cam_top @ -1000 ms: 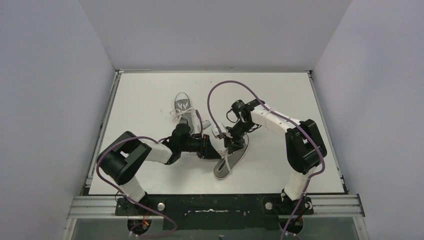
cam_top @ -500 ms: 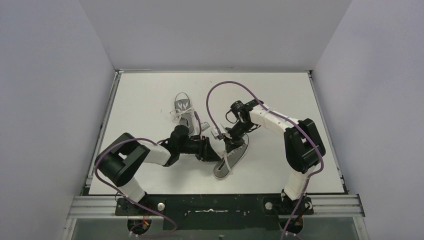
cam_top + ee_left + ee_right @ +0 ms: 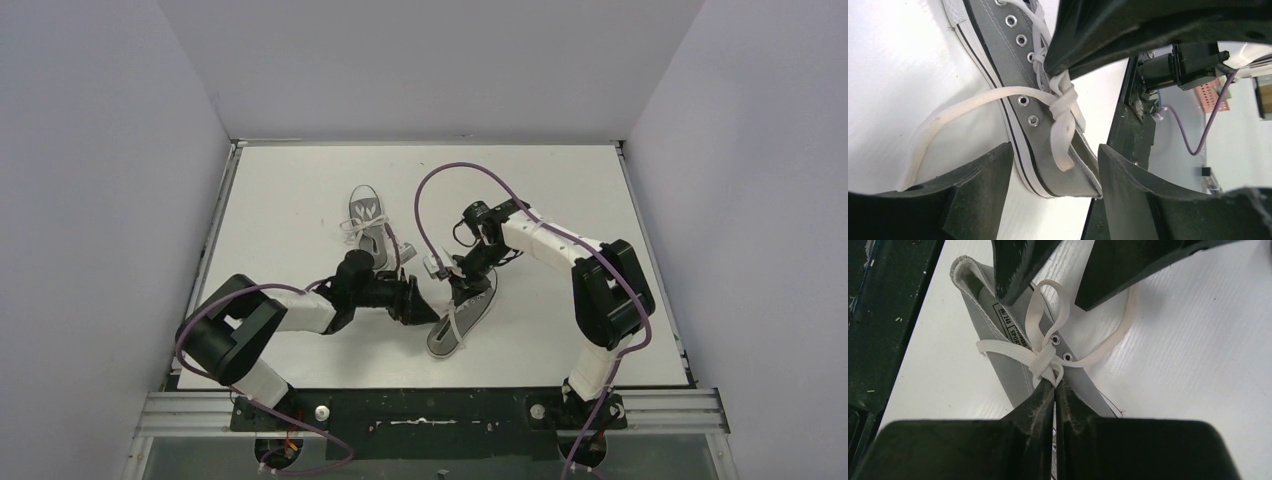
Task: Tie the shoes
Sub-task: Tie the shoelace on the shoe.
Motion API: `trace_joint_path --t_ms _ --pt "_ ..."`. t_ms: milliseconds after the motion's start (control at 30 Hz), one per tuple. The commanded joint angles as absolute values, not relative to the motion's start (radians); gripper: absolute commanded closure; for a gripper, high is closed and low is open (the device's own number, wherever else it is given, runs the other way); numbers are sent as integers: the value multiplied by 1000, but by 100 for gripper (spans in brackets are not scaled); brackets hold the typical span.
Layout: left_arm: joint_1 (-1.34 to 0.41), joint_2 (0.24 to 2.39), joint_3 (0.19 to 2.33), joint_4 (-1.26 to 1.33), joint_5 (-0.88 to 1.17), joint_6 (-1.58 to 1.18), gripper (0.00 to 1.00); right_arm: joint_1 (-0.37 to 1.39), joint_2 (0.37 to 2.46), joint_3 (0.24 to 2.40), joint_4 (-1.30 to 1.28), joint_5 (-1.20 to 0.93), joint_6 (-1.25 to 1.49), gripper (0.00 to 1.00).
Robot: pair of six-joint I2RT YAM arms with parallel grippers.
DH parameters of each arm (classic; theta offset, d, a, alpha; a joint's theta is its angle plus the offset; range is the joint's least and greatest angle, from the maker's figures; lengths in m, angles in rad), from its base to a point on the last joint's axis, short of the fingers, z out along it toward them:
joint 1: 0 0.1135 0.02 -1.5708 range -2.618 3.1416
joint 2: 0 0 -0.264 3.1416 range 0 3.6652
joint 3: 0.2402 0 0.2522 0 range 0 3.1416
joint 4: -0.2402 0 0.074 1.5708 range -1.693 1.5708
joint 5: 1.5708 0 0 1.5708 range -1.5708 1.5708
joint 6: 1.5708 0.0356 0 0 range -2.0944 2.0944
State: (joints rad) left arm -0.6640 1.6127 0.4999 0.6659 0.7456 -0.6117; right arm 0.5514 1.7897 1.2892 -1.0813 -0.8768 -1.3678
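White laces (image 3: 1045, 362) are pinched at a half-made bow by the closed right gripper (image 3: 1054, 384), the left gripper (image 3: 1053, 161) is spread empty alongside, and tightening is judged outstanding.

You look down on the whole worktop (image 3: 300, 180) from high behind its near edge. Both wrist views sit close over the same shoe (image 3: 1003, 55), facing each other.
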Motion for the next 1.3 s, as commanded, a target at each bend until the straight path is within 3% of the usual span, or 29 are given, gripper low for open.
trace_joint_path --t_ms 0,167,500,833,1167,1267 --pt "-659 1473 417 784 661 -463 39 555 1744 1291 -1071 -891 -1373 100" --pt "-686 1362 330 872 549 -272 33 555 1735 1280 -1068 -891 -1368 100" --pt "-799 1316 397 644 472 187 35 558 1733 1289 -1073 -892 -1359 100" --pt "-818 1439 427 718 562 268 42 560 1745 1299 -1085 -894 -1357 100" --pt "-825 1519 435 863 573 181 50 561 1756 1310 -1101 -888 -1359 100" --pt "-824 1529 448 862 571 172 62 561 1759 1311 -1100 -888 -1359 100"
